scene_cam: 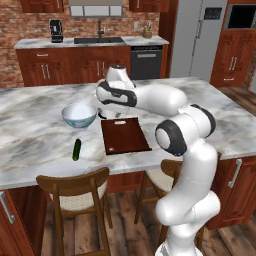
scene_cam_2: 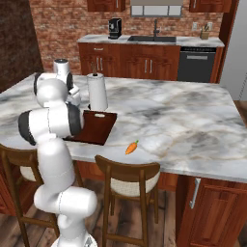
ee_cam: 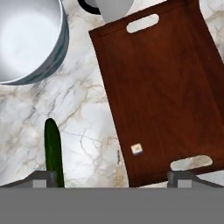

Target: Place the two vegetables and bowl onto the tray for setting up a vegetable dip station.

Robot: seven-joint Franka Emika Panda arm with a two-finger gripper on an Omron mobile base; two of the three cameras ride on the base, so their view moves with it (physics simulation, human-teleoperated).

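Observation:
The dark reddish-brown tray (ee_cam: 162,96) lies flat on the marble island, also seen as the tray (scene_cam: 125,135) and the tray (scene_cam_2: 96,126). To its left stands the pale blue-white bowl (scene_cam: 79,115), upright and empty, its rim at the bowl (ee_cam: 26,39). A dark green cucumber (scene_cam: 76,149) lies nearer the front edge; the cucumber (ee_cam: 53,148) reaches down beside my left fingertip (ee_cam: 43,178). The orange carrot (scene_cam_2: 131,147) rests right of the tray, near the island's front edge. My gripper (ee_cam: 111,177) hangs open above the tray's near left corner, holding nothing.
A white paper towel roll (scene_cam_2: 98,91) stands just behind the tray. Two wooden stools (scene_cam: 75,192) (scene_cam_2: 128,176) are tucked under the island's front edge. Behind the island run a counter with a sink (scene_cam: 98,40) and a coffee machine (scene_cam: 56,31).

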